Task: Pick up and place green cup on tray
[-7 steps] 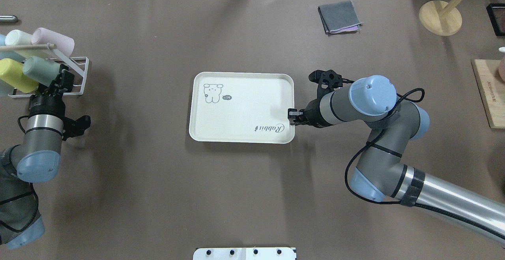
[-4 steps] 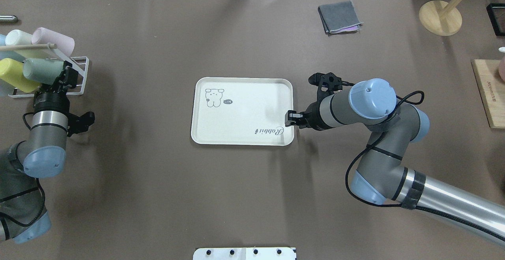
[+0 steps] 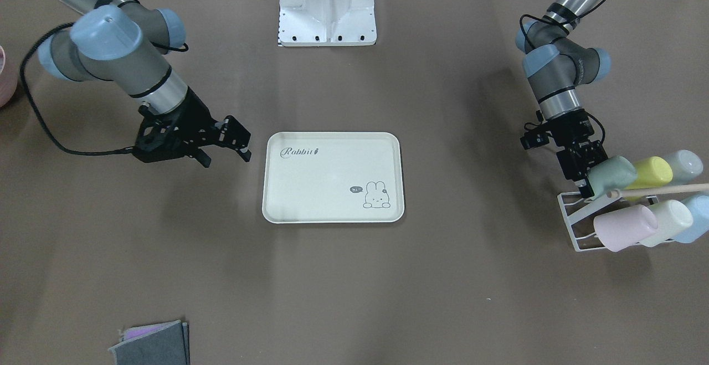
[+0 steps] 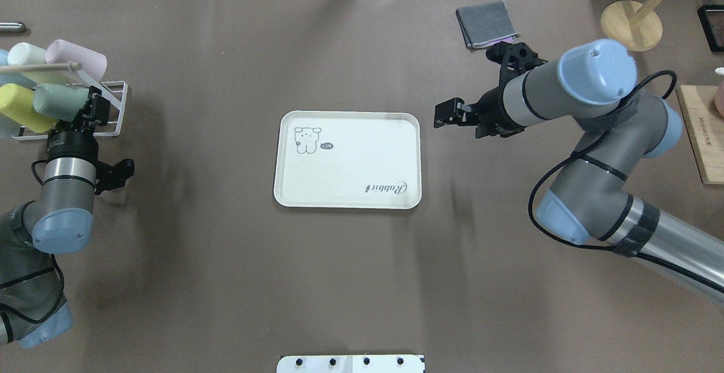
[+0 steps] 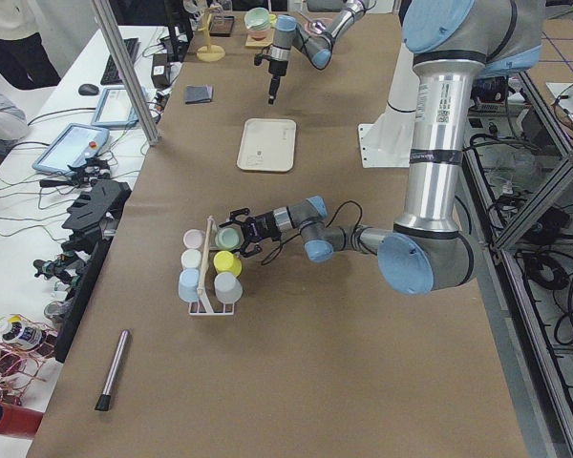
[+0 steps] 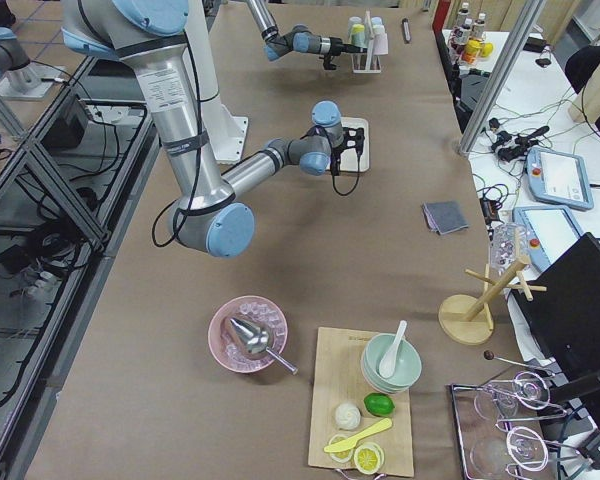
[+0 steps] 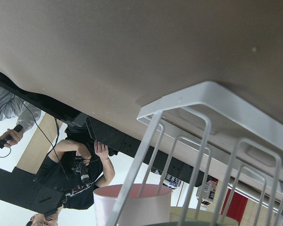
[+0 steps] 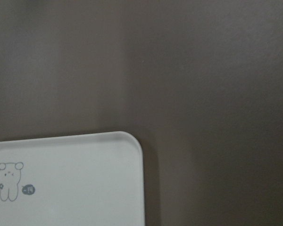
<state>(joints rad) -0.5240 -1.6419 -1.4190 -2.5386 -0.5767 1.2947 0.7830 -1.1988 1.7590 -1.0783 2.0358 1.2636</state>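
Note:
The green cup (image 4: 59, 101) stands upside down on the white wire rack (image 4: 116, 87) at the table's left end, its mouth down. It also shows in the front-facing view (image 3: 612, 172). The left gripper (image 3: 584, 183) has its fingers at the cup; I cannot tell whether they clamp it. The cream tray (image 4: 348, 161) lies empty mid-table, also seen in the front view (image 3: 332, 179) and the right wrist view (image 8: 66, 183). My right gripper (image 4: 444, 118) hovers open and empty just right of the tray's far right corner.
The rack also holds a yellow cup (image 4: 20, 108), a pink cup (image 4: 76, 59) and a pale cup (image 4: 25, 56). A folded grey cloth (image 4: 487, 25), a wooden stand (image 4: 630, 25) and a wooden board (image 4: 701, 135) lie at the right.
The right gripper, earlier shut on the tray's right edge, has let go and lifted away to the right. The tray was shifted slightly. The left gripper edged in to the green cup.

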